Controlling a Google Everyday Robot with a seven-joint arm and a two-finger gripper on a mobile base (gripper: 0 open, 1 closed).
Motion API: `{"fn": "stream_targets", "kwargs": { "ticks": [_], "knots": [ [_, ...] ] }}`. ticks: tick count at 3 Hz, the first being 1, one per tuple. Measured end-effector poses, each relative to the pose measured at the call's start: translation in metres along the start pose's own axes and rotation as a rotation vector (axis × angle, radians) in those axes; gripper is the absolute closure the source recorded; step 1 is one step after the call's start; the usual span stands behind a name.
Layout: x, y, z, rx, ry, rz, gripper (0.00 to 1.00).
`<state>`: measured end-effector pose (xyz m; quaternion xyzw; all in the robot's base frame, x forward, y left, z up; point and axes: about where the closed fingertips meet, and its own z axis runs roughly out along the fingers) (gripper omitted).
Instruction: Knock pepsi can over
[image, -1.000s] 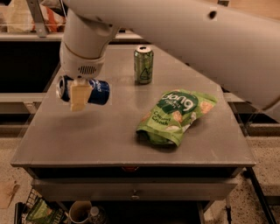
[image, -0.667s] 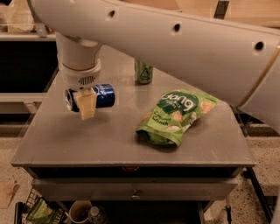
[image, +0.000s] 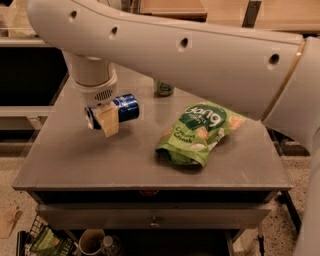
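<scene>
The pepsi can (image: 124, 108) is dark blue and lies on its side on the left part of the grey table (image: 75, 155), its silver end pointing left. My gripper (image: 104, 122) hangs from the white wrist directly over the can's left end and is in contact with it. Part of the gripper covers the can's left half. I cannot tell whether the can rests on the table or is held just above it.
A green can (image: 164, 89) stands at the back of the table, mostly hidden by my arm. A green snack bag (image: 197, 132) lies to the right of the middle. My large white arm (image: 200, 55) spans the top of the view. A drawer (image: 155, 216) sits under the tabletop.
My gripper and the pepsi can have shifted a little to the right together. My arm has swung lower across the view and now covers most of the green can.
</scene>
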<state>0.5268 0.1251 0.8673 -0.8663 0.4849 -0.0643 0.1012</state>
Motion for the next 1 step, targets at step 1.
{"fn": "stream_targets", "kwargs": {
  "ticks": [1],
  "knots": [
    [0.0001, 0.0003, -0.0002, 0.001, 0.001, 0.000, 0.60]
  ]
}}
